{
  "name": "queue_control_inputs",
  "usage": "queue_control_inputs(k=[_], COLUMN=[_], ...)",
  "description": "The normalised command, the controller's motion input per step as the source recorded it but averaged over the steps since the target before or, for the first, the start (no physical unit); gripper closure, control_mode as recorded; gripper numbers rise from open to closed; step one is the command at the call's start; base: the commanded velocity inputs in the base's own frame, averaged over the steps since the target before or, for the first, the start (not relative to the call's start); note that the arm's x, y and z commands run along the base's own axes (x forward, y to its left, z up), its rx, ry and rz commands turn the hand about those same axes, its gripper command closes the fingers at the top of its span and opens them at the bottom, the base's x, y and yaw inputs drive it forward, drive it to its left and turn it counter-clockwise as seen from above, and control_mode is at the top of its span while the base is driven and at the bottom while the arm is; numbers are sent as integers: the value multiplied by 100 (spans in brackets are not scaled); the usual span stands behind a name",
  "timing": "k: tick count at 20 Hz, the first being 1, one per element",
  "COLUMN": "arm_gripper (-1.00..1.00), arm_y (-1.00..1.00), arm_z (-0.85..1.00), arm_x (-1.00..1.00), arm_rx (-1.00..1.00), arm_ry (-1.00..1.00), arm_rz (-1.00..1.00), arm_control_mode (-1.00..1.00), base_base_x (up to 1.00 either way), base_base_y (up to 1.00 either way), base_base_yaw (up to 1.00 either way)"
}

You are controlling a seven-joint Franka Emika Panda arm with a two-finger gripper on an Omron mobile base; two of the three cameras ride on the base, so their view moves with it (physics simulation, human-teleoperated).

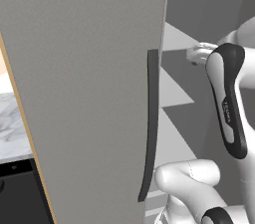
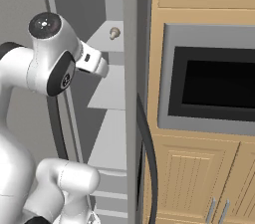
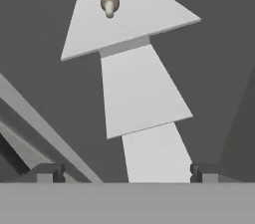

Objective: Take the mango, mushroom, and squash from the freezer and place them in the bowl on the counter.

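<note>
The freezer stands open, its grey door point(image 1: 89, 93) swung wide with the long dark handle point(image 1: 152, 123) facing me. A tiny tan-capped mushroom point(image 3: 109, 4) lies on its side on an upper pale shelf point(image 3: 149, 19), and it shows from the right base too point(image 2: 114, 33). My gripper point(image 3: 124, 173) is open and empty. It reaches into the freezer, above and short of the mushroom and pointing forward and down at the stacked shelves. The hand point(image 2: 94, 62) hangs higher than the middle shelves. The mango, squash and bowl are out of view. A strip of the marble counter point(image 1: 10, 123) shows at left.
The open door takes up the left of the scene, and a black under-counter appliance point(image 1: 20, 193) sits below the counter. Right of the freezer stand a built-in oven point(image 2: 214, 88) and light wood cabinets point(image 2: 199, 183). The freezer's side wall point(image 2: 130, 93) borders the shelves.
</note>
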Motion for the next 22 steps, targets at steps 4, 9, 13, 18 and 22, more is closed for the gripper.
queue_control_inputs(k=[4, 9, 13, 18, 22], arm_gripper=[-100, -100, -100, -100, -100], arm_y=[-2, -2, 0, -1, 0], arm_z=[15, 4, 3, 33, 24], arm_x=[33, 43, 40, 22, 37], arm_rx=[1, 1, 0, 1, 0], arm_ry=[-13, -16, 1, 3, 0], arm_rz=[0, 0, -1, -2, 0], arm_control_mode=[-100, -100, -100, -100, -100], base_base_x=[0, 0, 0, 0, 0], base_base_y=[0, 0, 0, 0, 0], base_base_yaw=[0, 0, 0, 0, 0])
